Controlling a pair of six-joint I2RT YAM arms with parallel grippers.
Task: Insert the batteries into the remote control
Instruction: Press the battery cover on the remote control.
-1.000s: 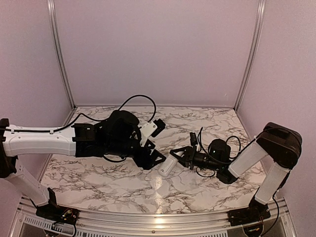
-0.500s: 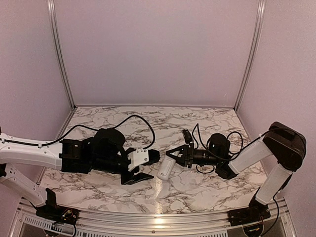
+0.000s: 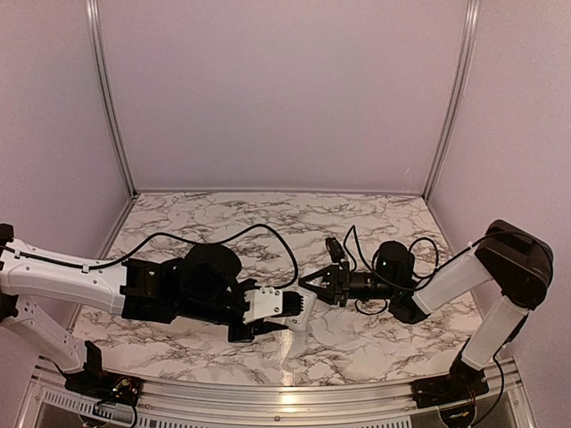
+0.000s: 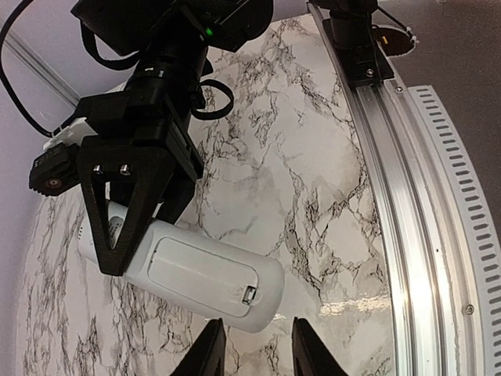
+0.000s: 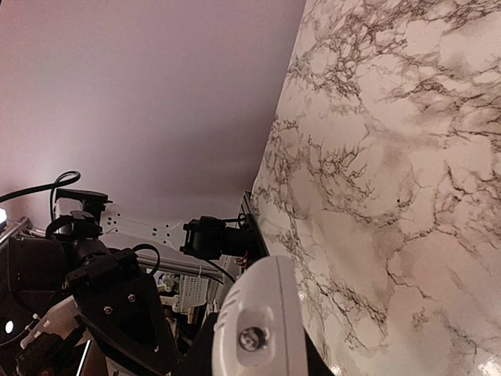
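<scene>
Desk: white marble-patterned desk with grey veining (image 3: pixel 375 223); an aluminium rail (image 4: pixel 391 196) runs along its near edge.
Task item: slim white plastic rectangular remote control (image 4: pixel 200 274).
Item location: near the middle of the desk, between the two claws, slightly toward the near edge.
Item orientation: back face turned toward the left wrist camera. The long axis runs roughly from one claw to the other.
Back face detail: rectangular battery cover (image 4: pixel 196 270), seated flush, with a small latch (image 4: pixel 249 295) at the end nearest the left claw.
End detail, right wrist view: rounded white end with a small round screw head (image 5: pixel 252 338) set in it.
Right claw (image 3: pixel 314 292): clenched on the remote control at the end away from the left arm. One black triangular finger (image 4: pixel 117 219) lies across the back face.
Left claw (image 4: pixel 258 341): released. Its two black fingertips (image 4: pixel 210 348) stand apart with bare desk showing between them, and the latch end of the remote control lies just beyond the tips.
Contact, left claw to remote control: cannot be told.
Contact, remote control to desk: none.
Arm posture: both arms reach in low from opposite sides, claws facing each other.
Cabling: black cable (image 3: pixel 223 236) loops over the left arm.
</scene>
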